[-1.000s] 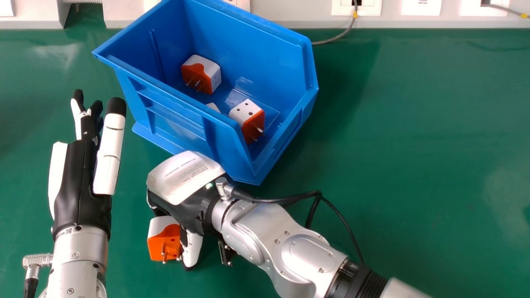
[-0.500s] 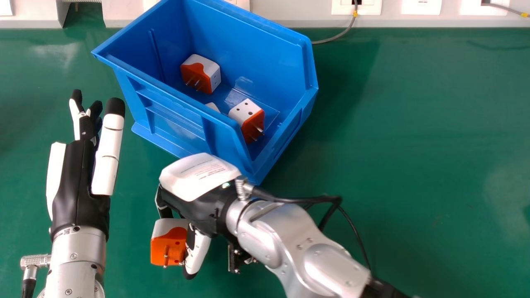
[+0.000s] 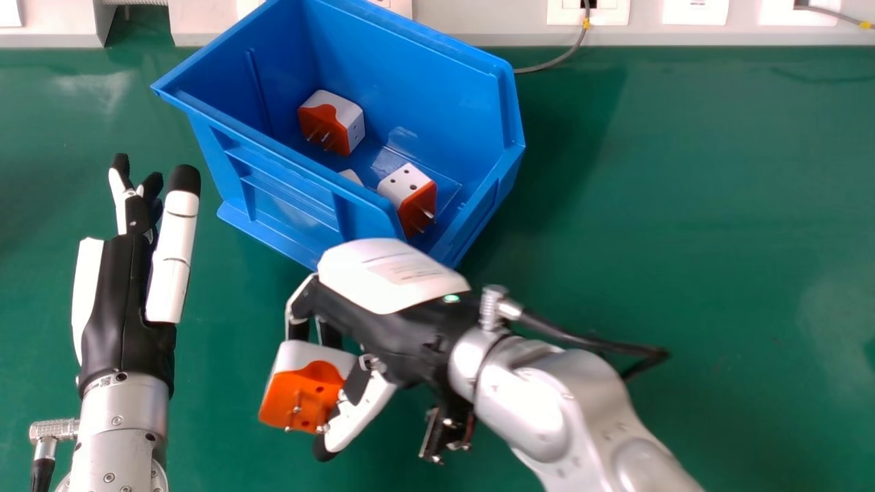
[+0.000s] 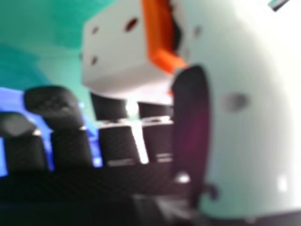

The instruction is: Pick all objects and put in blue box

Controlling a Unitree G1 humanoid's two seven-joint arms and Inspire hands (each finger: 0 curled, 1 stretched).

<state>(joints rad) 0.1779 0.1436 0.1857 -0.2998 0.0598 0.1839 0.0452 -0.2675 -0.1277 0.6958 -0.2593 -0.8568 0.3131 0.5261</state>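
My right hand (image 3: 396,321) is curled round an orange and white plug adapter (image 3: 305,387), held in front of the blue box (image 3: 287,198) and above the table, its prongs facing the robot. In the right hand view the adapter (image 4: 117,52) sits between the thumb and the fingers of my right hand (image 4: 190,136). Inside the box lie an adapter (image 3: 333,123) at the back left, another adapter (image 3: 410,195) near the right end, and a white corner (image 3: 351,176) of something mostly hidden by the front wall. My left hand (image 3: 126,301) is open at the left, its fingers straight.
The green table (image 3: 683,225) stretches away to the right of the box. Along its back edge runs a pale wall panel with sockets (image 3: 694,11) and a grey cable (image 3: 560,58). A black cable (image 3: 581,336) loops off my right wrist.
My right hand has moved to the right with the adapter, which now hangs a little farther right and more tilted. The left hand has shifted slightly left. The box has not moved.
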